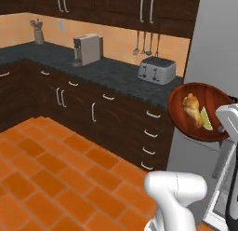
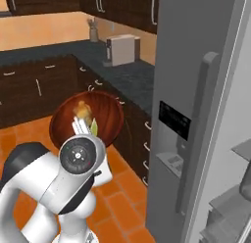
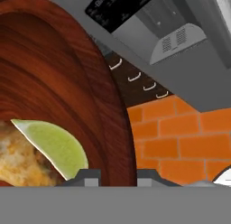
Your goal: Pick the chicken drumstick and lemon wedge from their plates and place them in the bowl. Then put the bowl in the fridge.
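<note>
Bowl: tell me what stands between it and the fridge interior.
The bowl, with the chicken drumstick and lemon wedge inside and the gripper shut on its rim, is beside the fridge. The dispenser door stands shut between them; shelves lie beyond its edge.

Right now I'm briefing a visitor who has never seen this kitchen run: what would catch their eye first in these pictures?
The dark red bowl held up in the air beside the grey fridge, tipped toward the camera, with the chicken drumstick and lemon wedge inside. The pincer is shut on the bowl's rim. Behind, a toaster sits on the dark counter.
</note>
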Motion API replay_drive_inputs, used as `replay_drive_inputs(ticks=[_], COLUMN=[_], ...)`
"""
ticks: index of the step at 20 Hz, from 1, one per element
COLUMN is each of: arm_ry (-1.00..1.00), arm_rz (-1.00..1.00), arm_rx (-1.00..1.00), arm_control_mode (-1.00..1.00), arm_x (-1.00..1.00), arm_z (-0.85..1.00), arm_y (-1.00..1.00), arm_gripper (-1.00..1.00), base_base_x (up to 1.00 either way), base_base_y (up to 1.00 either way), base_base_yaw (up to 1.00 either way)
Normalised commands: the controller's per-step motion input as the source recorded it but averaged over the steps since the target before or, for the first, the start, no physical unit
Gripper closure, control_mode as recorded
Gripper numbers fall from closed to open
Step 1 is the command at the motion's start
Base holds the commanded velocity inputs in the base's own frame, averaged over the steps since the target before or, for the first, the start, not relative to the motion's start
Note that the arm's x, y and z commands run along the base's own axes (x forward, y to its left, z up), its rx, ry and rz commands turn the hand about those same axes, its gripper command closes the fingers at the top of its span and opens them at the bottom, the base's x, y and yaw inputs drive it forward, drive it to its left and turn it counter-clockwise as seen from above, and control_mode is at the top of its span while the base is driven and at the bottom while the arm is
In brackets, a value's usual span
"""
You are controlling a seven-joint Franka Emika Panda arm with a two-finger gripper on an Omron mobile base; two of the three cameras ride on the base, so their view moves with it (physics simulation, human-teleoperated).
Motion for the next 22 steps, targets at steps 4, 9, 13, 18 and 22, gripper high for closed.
replay_drive_inputs(ticks=[4,9,13,18,22], arm_ry=[0.0,0.0,0.0,0.0,0.0], arm_rz=[0.0,0.0,0.0,0.0,0.0], arm_rx=[0.0,0.0,0.0,0.0,0.0], arm_control_mode=[1.0,1.0,1.0,1.0,1.0], arm_x=[0.0,0.0,0.0,0.0,0.0], arm_z=[0.0,0.0,0.0,0.0,0.0], arm_y=[0.0,0.0,0.0,0.0,0.0], arm_gripper=[1.0,1.0,1.0,1.0,1.0], base_base_x=[0.91,0.13,-0.05,0.27,0.83], base_base_y=[0.32,-0.06,0.0,-0.03,-0.18], base_base_yaw=[-0.61,-0.79,-0.85,-0.78,-0.36])
